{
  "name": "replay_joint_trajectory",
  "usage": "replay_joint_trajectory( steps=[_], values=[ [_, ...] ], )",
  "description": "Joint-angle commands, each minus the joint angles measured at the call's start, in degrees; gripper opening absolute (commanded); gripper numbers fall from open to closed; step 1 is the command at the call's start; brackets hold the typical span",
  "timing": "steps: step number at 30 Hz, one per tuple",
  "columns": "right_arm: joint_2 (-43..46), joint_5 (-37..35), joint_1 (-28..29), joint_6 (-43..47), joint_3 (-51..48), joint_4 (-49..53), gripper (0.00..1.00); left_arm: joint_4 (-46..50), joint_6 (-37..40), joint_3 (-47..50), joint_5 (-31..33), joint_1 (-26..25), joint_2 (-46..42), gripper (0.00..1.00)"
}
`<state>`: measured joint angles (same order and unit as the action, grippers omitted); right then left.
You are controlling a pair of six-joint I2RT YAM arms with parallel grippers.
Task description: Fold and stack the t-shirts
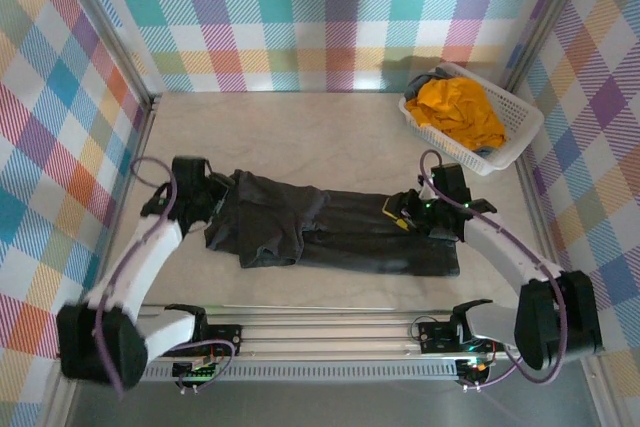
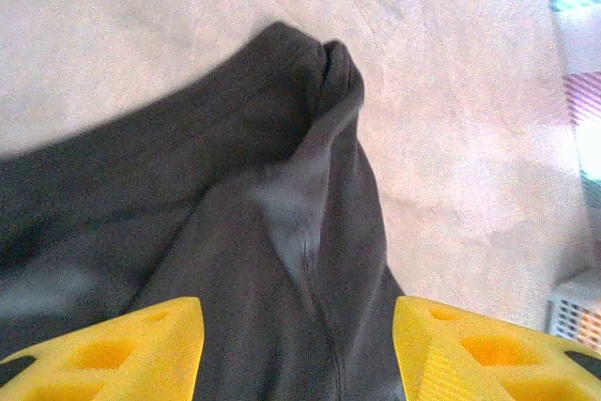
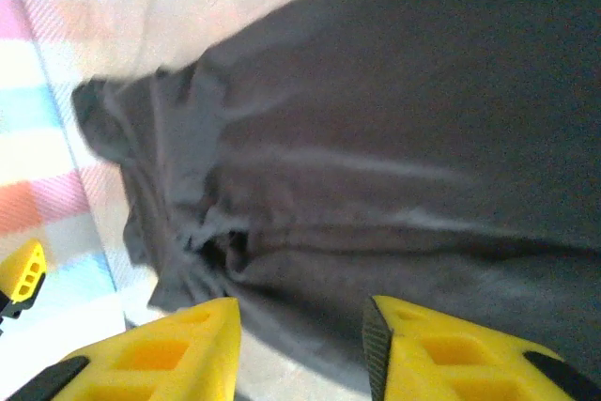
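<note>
**top external view.** the dark charcoal grey cloth t-shirt lies stretched crosswise on the pale table surface, in front of both arm bases. part of it is doubled over in a bunch toward its left end. the left gripper stands at the garment's left end, and the right gripper stands over its right part. judged purpose: one arm per end, so the cloth can be drawn flat for a fold. the mustard orange-yellow cloth t-shirt lies crumpled in the white plastic lattice basket at the far right corner. it is well apart from the grey garment and probably next in line.

**left wrist view.** the left gripper's yellow fingertips are spread wide, one at each lower corner. grey cloth runs beneath and between them, rising in a ridge that ends in a rounded tip on the bare table. nothing is pinched. a corner of the basket shows at the lower right edge.

**right wrist view.** the right gripper's yellow fingertips also stand apart, with a narrower gap. wrinkled grey cloth lies below them, with a puckered opening near the left finger. no cloth is clamped. judged purpose: the claw is placed over the garment's edge, ready to pinch it. the fold looks to be at an early stage, and stacking is not yet begun.
</note>
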<state>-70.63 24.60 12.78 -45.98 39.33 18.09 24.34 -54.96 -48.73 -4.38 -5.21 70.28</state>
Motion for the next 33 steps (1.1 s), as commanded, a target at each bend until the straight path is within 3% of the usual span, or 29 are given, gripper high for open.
replay_joint_trajectory(
  steps=[1,4,8,15,23,27,33],
  values=[
    [-4.54,-3.78,-3.61,-0.52,1.39,-1.42,0.36,-7.50,12.50,-5.99,-8.88,4.19,13.52,0.50],
    [-8.90,-4.68,-5.45,-0.38,3.09,-0.34,0.36,-7.94,16.19,-11.49,-7.98,5.54,22.22,0.48],
    [-12.82,-6.11,-6.49,0.26,4.87,1.32,0.36,-12.82,17.69,-16.13,-12.44,5.66,29.88,0.48],
    [-16.50,-6.40,-7.77,1.29,5.77,1.46,0.36,-18.65,16.68,-15.65,-15.97,5.06,33.90,0.49],
    [-20.07,-7.64,-8.29,1.42,6.15,1.71,0.35,-12.53,20.91,-18.19,-12.11,4.94,36.44,0.21],
    [-22.57,-10.40,-8.49,0.82,7.50,5.38,0.34,-12.55,20.65,-17.39,-9.19,6.02,35.05,0.01],
    [-25.39,-14.04,-8.86,0.15,9.18,9.93,0.30,-9.93,21.04,-16.77,-5.89,8.96,33.18,0.00]
  ],
)
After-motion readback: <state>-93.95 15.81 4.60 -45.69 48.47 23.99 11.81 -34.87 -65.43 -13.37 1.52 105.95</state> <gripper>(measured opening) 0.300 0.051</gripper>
